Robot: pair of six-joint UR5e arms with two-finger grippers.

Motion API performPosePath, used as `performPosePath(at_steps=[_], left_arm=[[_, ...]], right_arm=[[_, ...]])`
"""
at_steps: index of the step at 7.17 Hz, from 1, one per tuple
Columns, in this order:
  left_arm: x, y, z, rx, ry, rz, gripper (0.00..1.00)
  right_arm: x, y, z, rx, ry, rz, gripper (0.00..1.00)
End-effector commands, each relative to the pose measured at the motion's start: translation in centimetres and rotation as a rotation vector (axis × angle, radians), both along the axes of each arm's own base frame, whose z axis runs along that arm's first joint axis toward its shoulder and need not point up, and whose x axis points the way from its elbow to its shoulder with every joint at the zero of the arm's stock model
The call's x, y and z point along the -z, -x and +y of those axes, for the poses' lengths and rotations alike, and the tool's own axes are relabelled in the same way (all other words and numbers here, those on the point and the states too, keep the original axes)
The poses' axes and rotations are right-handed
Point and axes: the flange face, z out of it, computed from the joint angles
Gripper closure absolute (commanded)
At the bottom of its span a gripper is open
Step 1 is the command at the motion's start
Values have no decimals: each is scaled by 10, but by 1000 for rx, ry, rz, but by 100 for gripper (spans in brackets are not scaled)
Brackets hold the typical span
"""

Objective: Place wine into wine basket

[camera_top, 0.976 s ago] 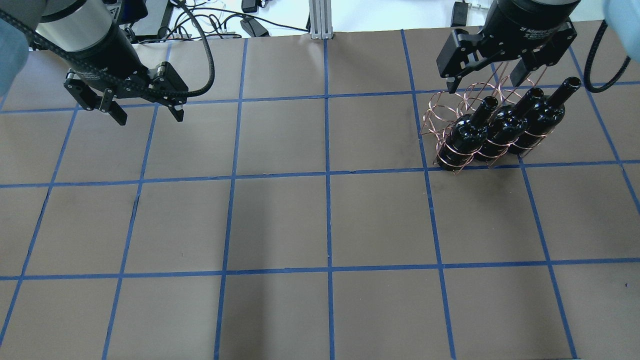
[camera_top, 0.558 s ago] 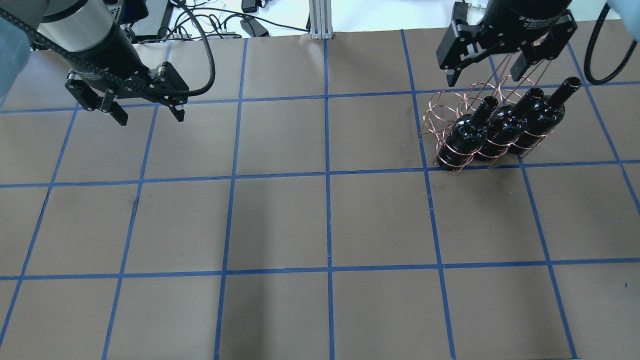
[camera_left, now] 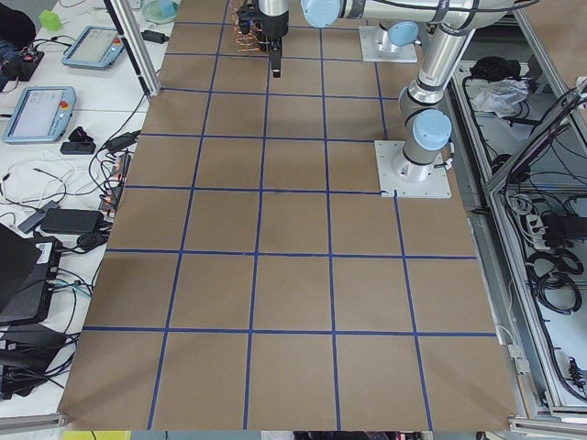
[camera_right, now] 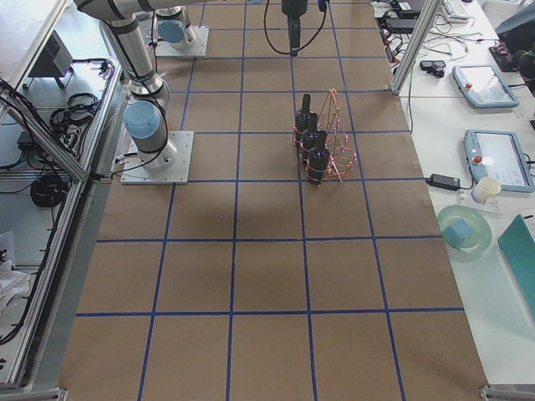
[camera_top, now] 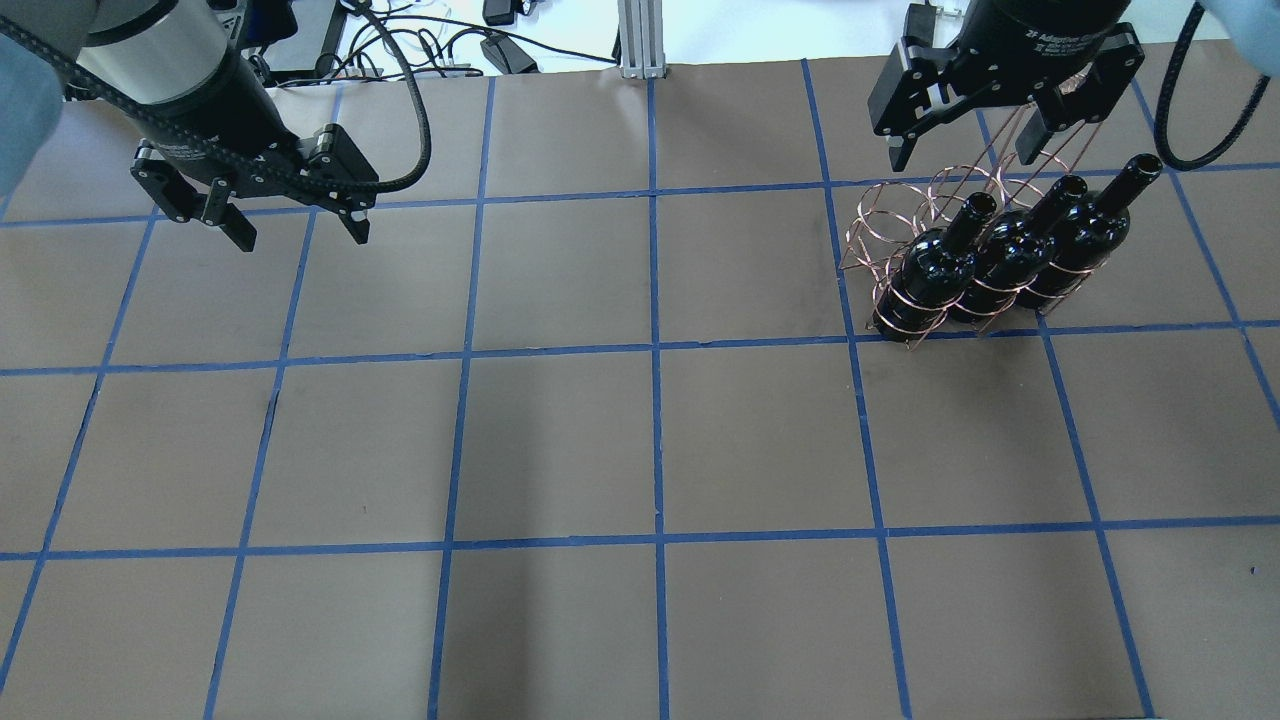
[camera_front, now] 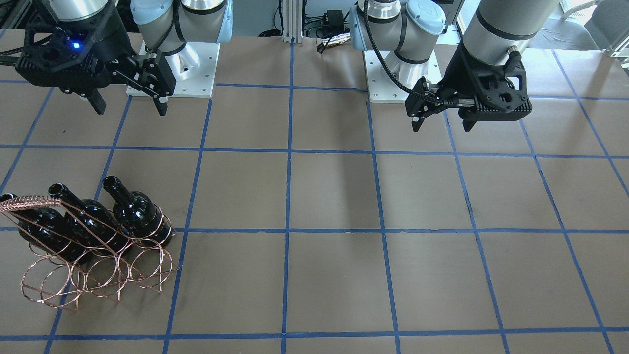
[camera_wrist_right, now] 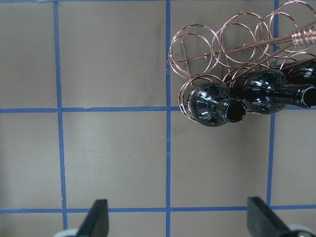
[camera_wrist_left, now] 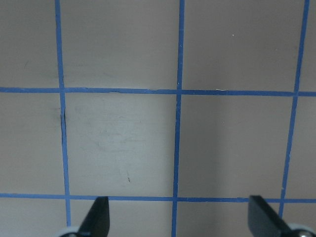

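Three near-black wine bottles stand side by side in the copper wire basket (camera_top: pixel 880 215): the left one (camera_top: pixel 930 270), the middle one (camera_top: pixel 1005 255) and the right one (camera_top: pixel 1085 235). The basket's back row of loops (camera_front: pixel 98 280) is empty. My right gripper (camera_top: pixel 960 155) is open and empty, above and apart from the bottle necks. In the right wrist view the gripper (camera_wrist_right: pixel 180 219) is open, with the bottles (camera_wrist_right: pixel 210 103) and basket (camera_wrist_right: pixel 195 49) at the upper right. My left gripper (camera_top: pixel 300 235) is open and empty over the table's far left.
The table (camera_top: pixel 640 440) is brown paper with a blue tape grid. The arm bases (camera_front: pixel 172 73) stand at the robot's edge. Cables and a metal post (camera_top: pixel 640 40) lie beyond the far edge.
My right gripper, open and empty, has moved a little up the overhead view, away from the bottle necks. The left arm, bottles and basket have not moved.
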Motion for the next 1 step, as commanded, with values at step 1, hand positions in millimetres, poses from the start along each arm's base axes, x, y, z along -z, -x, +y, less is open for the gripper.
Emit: performPosePath(at_steps=[1], left_arm=[[0, 0, 0, 2, 0, 0, 0]], right_arm=[[2, 0, -1, 1, -5, -3, 0]])
